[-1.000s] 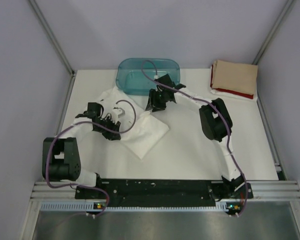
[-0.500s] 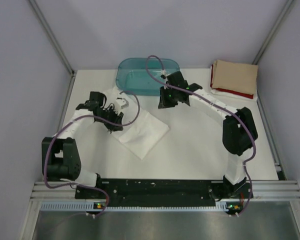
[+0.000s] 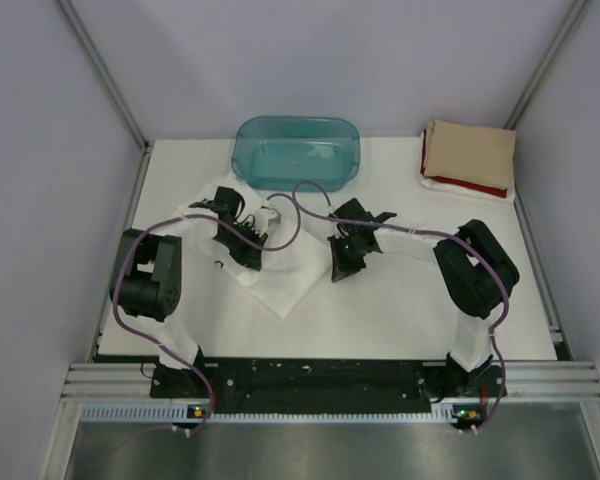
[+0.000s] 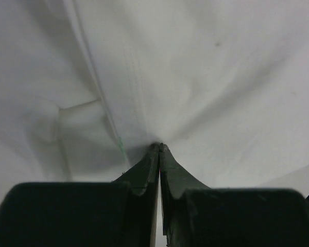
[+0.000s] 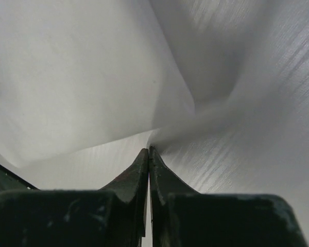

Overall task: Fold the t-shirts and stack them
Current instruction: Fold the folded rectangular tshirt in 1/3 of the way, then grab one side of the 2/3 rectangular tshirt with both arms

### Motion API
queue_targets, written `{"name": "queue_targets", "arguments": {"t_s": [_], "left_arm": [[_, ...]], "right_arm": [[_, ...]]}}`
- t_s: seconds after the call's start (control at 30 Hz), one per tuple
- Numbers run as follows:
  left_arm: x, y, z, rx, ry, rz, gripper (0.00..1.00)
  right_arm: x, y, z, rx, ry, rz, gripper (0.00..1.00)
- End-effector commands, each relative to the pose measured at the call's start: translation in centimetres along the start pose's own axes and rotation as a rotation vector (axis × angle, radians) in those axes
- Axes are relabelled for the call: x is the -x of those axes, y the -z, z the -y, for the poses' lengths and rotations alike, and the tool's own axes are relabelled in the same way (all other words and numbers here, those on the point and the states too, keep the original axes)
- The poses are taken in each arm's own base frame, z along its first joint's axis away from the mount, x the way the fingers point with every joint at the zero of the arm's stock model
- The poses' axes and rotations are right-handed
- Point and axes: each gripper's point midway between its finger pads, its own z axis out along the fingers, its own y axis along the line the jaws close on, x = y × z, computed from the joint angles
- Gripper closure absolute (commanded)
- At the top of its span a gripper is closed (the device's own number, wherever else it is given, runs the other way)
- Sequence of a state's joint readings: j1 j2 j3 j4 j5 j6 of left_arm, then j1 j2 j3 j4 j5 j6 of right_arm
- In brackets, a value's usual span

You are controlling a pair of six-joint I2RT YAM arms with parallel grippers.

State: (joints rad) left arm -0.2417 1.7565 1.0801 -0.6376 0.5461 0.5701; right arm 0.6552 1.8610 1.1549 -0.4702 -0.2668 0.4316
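Left wrist, left claw [image 4: 158, 147] pinching white t-shirt [image 4: 206, 77]

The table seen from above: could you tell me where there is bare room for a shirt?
Bare table: the near strip before the white shirt, and the gap between tub and folded stack. Crowded at centre-left, where left pincer and right pincer pinch that shirt.

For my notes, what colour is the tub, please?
Translucent teal; the tub shows best in the top external view.

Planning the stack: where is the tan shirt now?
Top view: the tan shirt lies at the far right, atop the red shirt, right of the teal tub.
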Motion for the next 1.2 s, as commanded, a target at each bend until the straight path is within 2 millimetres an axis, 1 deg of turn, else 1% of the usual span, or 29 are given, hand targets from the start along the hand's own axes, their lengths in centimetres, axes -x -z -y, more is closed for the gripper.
{"name": "queue_targets", "arguments": {"t_s": [0.0,0.03,0.1,0.17,0.2,0.27,0.3,0.33,0.37,0.4,0.43,0.47,0.5,0.53,0.57,0.6,0.63,0.67,0.7,0.73,0.8,0.83,0.87,0.9,0.97,1.0,1.03,1.07,1.17], "left_arm": [[-0.2,1.5,-4.1,0.162,0.067,0.026,0.92],[-0.2,1.6,-4.4,0.175,0.061,0.026,0.91],[0.0,2.1,-4.3,0.184,0.052,0.032,0.88],[0.1,2.7,-4.4,0.208,0.044,0.037,0.86],[0.4,3.3,-4.7,0.227,0.039,0.047,0.84],[1.5,5.1,-4.6,0.256,0.015,0.090,0.80],[2.2,6.0,-4.3,0.257,-0.008,0.113,0.78],[2.9,6.9,-3.5,0.247,-0.036,0.145,0.77],[3.6,7.7,-2.2,0.217,-0.071,0.176,0.76],[4.2,8.3,-0.3,0.168,-0.129,0.208,0.76],[4.5,8.4,1.9,0.111,-0.199,0.223,0.75],[4.2,8.1,4.5,0.046,-0.277,0.224,0.73],[3.6,7.6,6.7,-0.001,-0.342,0.222,0.71],[2.0,6.3,8.7,-0.049,-0.392,0.197,0.69],[1.2,5.6,10.4,-0.077,-0.448,0.180,0.66],[0.2,4.9,11.4,-0.091,-0.487,0.162,0.64],[-0.4,4.4,12.3,-0.111,-0.512,0.150,0.65],[-0.8,4.4,12.8,-0.124,-0.524,0.148,0.68],[-0.9,4.6,12.8,-0.121,-0.524,0.150,0.69],[-0.9,5.0,12.8,-0.115,-0.523,0.156,0.69],[-0.9,5.6,12.7,-0.107,-0.509,0.171,0.66],[-0.9,5.6,12.5,-0.099,-0.501,0.173,0.63],[-1.0,5.4,12.3,-0.087,-0.494,0.170,0.59],[-1.2,5.3,11.9,-0.067,-0.486,0.161,0.49],[-1.5,5.1,11.2,-0.032,-0.473,0.146,0.42],[-1.5,5.1,10.9,-0.017,-0.473,0.145,0.35],[-1.6,5.0,10.6,-0.003,-0.465,0.140,0.14],[-1.6,5.0,10.3,0.018,-0.456,0.137,0.01],[-1.8,5.5,8.9,0.092,-0.417,0.121,0.01]], "right_arm": [[0.4,0.8,0.0,-0.001,-0.007,0.063,1.00],[0.4,1.0,-0.1,0.004,0.000,0.067,1.00],[0.5,2.0,-0.8,0.046,0.042,0.092,1.00],[1.6,4.2,-2.1,0.099,0.129,0.182,1.00],[2.3,5.3,-2.5,0.113,0.182,0.240,0.93],[3.9,8.3,-3.5,0.134,0.315,0.383,0.72],[4.6,10.0,-4.1,0.151,0.413,0.460,0.63],[5.3,11.5,-4.8,0.165,0.523,0.546,0.58],[6.0,12.9,-5.5,0.176,0.644,0.634,0.55],[6.4,14.1,-6.0,0.177,0.764,0.725,0.51],[6.7,15.2,-6.4,0.168,0.912,0.824,0.44],[6.7,16.4,-7.3,0.175,1.048,0.933,0.39],[6.2,16.7,-7.3,0.154,1.174,1.013,0.30],[6.1,17.2,-7.7,0.127,1.302,1.096,0.26],[5.9,16.8,-7.4,0.102,1.381,1.109,0.26],[6.1,16.1,-7.2,0.076,1.441,1.069,0.27],[5.5,13.7,-6.2,0.086,1.500,0.917,0.28],[4.8,12.6,-6.1,0.103,1.610,0.828,0.28],[3.5,11.5,-5.8,0.141,1.690,0.748,0.23],[3.2,10.8,-5.6,0.142,1.734,0.724,0.23],[3.3,9.7,-4.7,0.105,1.777,0.700,0.23],[3.4,9.0,-4.2,0.074,1.816,0.678,0.23],[3.7,8.4,-3.6,0.043,1.849,0.651,0.23],[3.9,7.6,-3.2,0.020,1.877,0.623,0.24],[4.5,6.0,-2.6,-0.023,1.940,0.585,0.30],[4.9,5.4,-2.4,-0.035,1.952,0.567,0.32],[5.2,4.9,-2.2,-0.042,1.965,0.548,0.34],[5.4,4.2,-1.8,-0.049,1.976,0.521,0.35],[6.2,3.2,-1.7,-0.084,2.009,0.516,0.34]]}}
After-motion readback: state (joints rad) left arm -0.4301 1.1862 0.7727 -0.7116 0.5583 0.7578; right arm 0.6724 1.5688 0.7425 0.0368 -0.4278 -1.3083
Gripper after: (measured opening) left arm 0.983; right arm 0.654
